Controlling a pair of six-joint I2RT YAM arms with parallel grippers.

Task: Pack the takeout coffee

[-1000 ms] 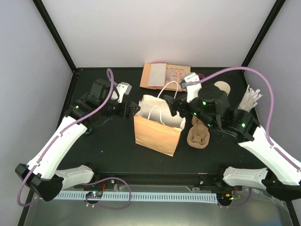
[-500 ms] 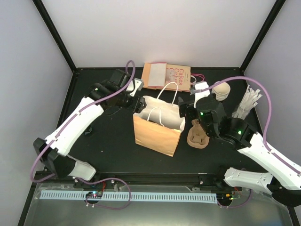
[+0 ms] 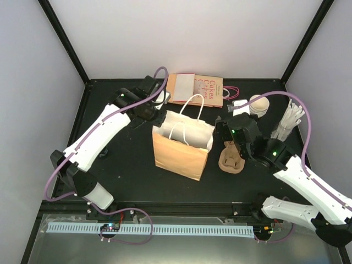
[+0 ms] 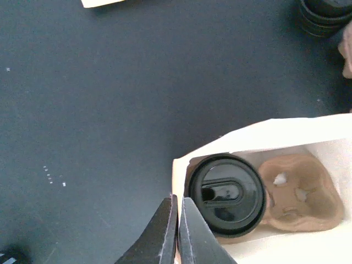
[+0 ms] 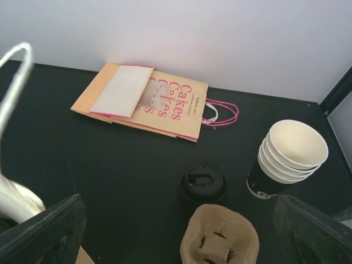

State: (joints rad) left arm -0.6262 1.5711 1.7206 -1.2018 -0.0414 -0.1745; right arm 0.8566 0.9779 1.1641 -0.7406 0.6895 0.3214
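Takeout coffee (image 4: 225, 193) lidded, inside paper bag (image 4: 308, 129) with pulp carrier (image 4: 300, 192); left gripper (image 4: 177, 202) pinched together on rim; right gripper (image 5: 184, 234) spread wide; placing seemingly done, next moving the bag.

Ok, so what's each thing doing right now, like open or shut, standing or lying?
Paper bag, upright, mouth open.
Cup in the bag, upright, lid on.
Cup on the table, upright, lid on.
Cup stack, upright, no lids.
Pulp carrier on the table, empty.
Flat bags, lying folded.
Left gripper, shut at the bag's rim.
Right gripper, open, empty.
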